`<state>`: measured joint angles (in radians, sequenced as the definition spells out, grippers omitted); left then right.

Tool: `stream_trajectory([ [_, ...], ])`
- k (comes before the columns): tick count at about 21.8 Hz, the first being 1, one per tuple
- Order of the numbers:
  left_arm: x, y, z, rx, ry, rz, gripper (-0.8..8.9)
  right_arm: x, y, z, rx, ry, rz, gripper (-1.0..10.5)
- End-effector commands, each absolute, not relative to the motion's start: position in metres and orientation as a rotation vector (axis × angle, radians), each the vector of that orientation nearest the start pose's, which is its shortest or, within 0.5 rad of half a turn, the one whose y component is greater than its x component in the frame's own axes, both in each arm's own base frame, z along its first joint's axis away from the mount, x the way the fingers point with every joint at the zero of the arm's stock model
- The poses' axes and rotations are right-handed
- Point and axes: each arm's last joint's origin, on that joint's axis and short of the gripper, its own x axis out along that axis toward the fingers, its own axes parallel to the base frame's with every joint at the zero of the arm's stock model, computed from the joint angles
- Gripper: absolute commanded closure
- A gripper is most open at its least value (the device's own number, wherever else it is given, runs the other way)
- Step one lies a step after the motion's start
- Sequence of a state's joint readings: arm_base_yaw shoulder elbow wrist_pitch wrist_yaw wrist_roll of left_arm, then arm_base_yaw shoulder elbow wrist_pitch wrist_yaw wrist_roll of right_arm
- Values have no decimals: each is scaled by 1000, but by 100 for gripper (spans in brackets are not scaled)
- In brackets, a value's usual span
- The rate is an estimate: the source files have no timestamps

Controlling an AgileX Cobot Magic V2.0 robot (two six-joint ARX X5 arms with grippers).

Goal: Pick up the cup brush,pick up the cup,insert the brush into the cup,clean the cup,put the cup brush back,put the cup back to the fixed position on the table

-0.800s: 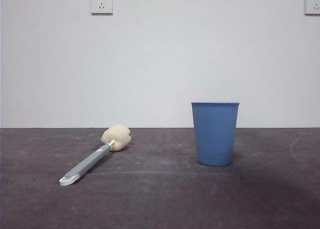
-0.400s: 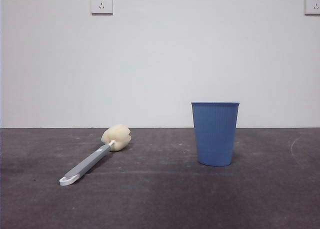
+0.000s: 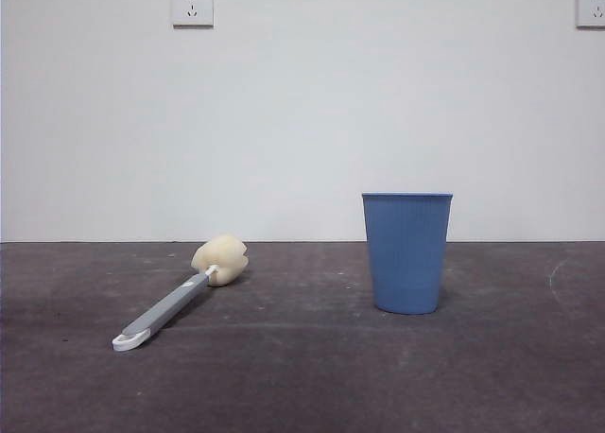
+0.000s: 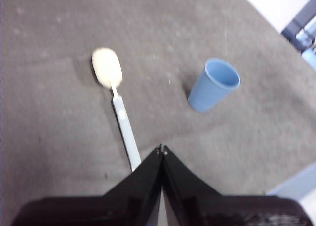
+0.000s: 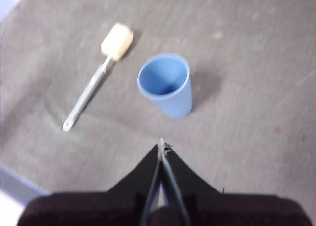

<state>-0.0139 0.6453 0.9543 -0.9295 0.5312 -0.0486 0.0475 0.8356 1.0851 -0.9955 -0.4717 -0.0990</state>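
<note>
Across the lower half of the front view, table: the table (image 3: pixel 312 376) lay dark grey and scuffed, carrying both task things, with a plain white wall behind it.

Wall fittings: two white sockets (image 3: pixel 192 5) sat at the upper left and upper right corners of the frame.

Cup: the cup (image 3: pixel 406 251) stood upright right of centre, blue and ribbed, mouth up. Seen from above in the right wrist view, it looked empty inside (image 5: pixel 165 84).

Brush: the brush (image 3: pixel 180 293) lay flat at lower left of the frame, well apart from the cup. Its cream sponge head pointed toward the wall and its white looped tip toward the camera.

Left gripper: the left gripper (image 4: pixel 162 149) hung above the table with its jaws pressed together and nothing between them. In its own view the brush handle ran down toward the jaw tips.

Right gripper: the right gripper (image 5: pixel 161 147) also hung high, jaws together and empty, with the cup ahead of its tips.

Arms in front view: neither arm showed there.

Progress: judging from these positions, nothing was done; neither thing was held.

Left to do: picking up the brush, picking up the cup, inserting, scrubbing, then returning both.
</note>
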Motion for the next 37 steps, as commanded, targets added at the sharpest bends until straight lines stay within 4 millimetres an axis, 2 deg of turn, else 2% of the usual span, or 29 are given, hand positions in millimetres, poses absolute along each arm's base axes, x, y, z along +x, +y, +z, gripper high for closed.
stream_trajectory([
  [1,95,-16,343,-127,659,-546,820,130,21,356,26,732,559,958],
  [8,94,-16,341,-114,690,-546,816,130,21,355,26,734,561,940],
  [9,94,-16,341,-114,690,-546,811,130,21,355,26,735,561,898],
  [10,94,-16,341,-114,690,-545,766,130,21,355,26,735,561,787],
  [11,94,-16,341,-116,690,-544,623,130,21,355,28,735,560,649],
  [12,94,-16,341,-118,691,-544,422,130,21,355,37,738,557,516],
  [13,94,-16,341,-118,691,-544,267,130,21,355,45,740,554,405],
  [17,95,-16,342,-119,686,-551,255,130,21,355,50,742,551,382],
  [21,108,-22,345,-150,662,-620,254,130,21,355,50,742,552,382],
  [25,129,-39,345,-161,669,-665,254,130,21,355,50,742,552,382],
  [28,148,-62,339,-97,692,-648,254,130,21,355,50,742,552,382],
  [31,168,-90,324,-18,750,-572,254,130,21,356,50,741,552,382],
  [35,201,-122,285,64,905,-418,256,130,21,355,51,741,551,382],
  [37,216,-136,265,88,959,-397,256,130,21,355,51,741,551,382],
])
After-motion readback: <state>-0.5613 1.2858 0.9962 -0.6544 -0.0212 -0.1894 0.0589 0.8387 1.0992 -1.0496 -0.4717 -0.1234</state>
